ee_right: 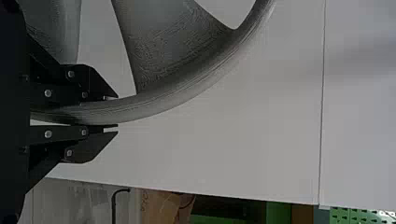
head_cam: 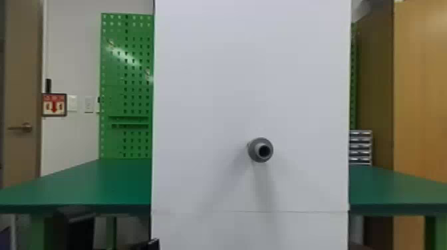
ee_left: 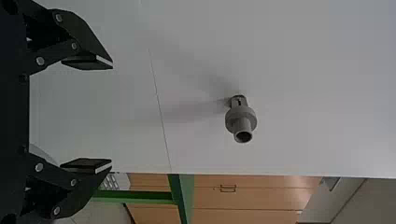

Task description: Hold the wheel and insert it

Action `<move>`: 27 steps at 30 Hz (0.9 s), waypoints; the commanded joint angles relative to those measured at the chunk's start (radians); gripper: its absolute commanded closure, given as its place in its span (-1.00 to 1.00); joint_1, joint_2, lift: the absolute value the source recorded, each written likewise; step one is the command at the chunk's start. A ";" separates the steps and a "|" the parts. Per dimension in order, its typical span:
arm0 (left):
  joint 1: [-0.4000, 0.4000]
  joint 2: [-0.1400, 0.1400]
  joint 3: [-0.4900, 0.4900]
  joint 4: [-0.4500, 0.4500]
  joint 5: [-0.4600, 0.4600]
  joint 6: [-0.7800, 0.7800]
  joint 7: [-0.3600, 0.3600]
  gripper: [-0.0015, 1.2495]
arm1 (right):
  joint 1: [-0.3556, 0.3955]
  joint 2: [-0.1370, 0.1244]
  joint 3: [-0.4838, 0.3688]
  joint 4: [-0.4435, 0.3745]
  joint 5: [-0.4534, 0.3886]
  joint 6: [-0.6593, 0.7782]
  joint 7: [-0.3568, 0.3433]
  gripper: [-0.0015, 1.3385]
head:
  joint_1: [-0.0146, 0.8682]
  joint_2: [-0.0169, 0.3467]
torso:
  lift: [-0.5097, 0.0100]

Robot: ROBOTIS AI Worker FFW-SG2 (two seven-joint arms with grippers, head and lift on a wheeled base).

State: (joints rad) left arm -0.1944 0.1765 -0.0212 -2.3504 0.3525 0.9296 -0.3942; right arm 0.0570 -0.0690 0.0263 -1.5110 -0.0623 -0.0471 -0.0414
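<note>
Between the flat black fingers of the right gripper [ee_right: 116,112], clasped by its rim, a grey wheel [ee_right: 187,86], its curving rim rounded, its broad spokes finely lined, before a white panel [head_cam: 232,83], a grey stepped hollow peg [head_cam: 252,149] jutting from the panel.

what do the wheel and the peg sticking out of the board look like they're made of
The wheel looks like grey plastic with a satin finish, possibly 3D printed, since fine ridged lines run along its rim and spokes. The peg seems to be matt grey plastic too, going by its even colour and soft shading, though painted metal can't be ruled out.
</note>
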 commanded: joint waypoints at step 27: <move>0.004 0.003 0.003 0.000 0.005 0.000 0.000 -0.20 | -0.043 0.029 -0.025 -0.261 0.025 0.293 0.000 0.70 | -0.97 -0.88 | -0.95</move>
State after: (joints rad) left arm -0.1914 0.1795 -0.0186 -2.3500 0.3562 0.9296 -0.3942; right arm 0.0255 -0.0346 -0.0003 -1.7380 -0.0369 0.1940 -0.0414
